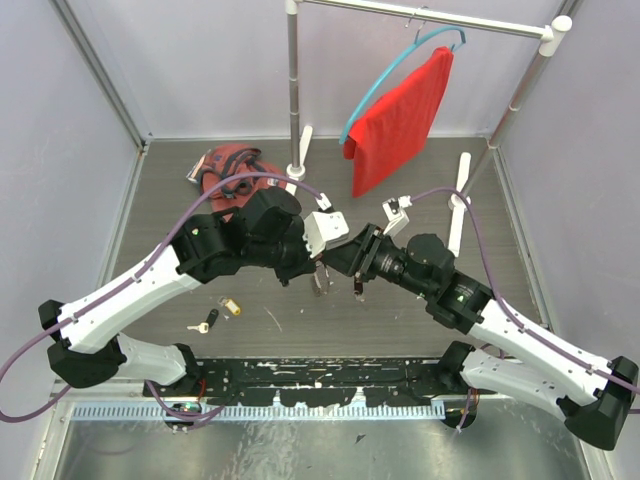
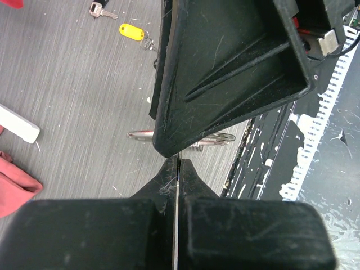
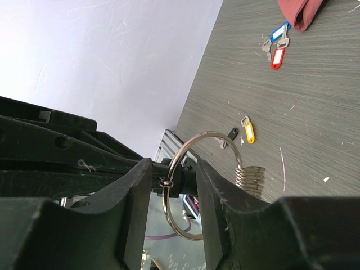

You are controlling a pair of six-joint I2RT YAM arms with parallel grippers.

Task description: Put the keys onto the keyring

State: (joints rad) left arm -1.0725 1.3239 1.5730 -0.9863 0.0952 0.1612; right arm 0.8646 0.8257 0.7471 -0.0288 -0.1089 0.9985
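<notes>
Tabletop [image 3: 315, 112]: right hand [image 3: 173, 169] half-open around keyring [image 3: 165, 183]

Over the middle of the grey wood-grain surface [image 1: 430, 200], the left arm's fingers [image 1: 319, 270] and the right arm's fingers [image 1: 356, 276] hang just beside each other. Further left lie a yellow-tagged silver key [image 1: 232, 306] and a black-tagged silver key [image 1: 206, 323], near one another.

**No legible writing in view**

You are looking at three views that are showing no readable text, brand, number or sign. The yellow tag [image 3: 249, 134], at three o'clock in the right wrist view, is appearing too small to read.
</notes>
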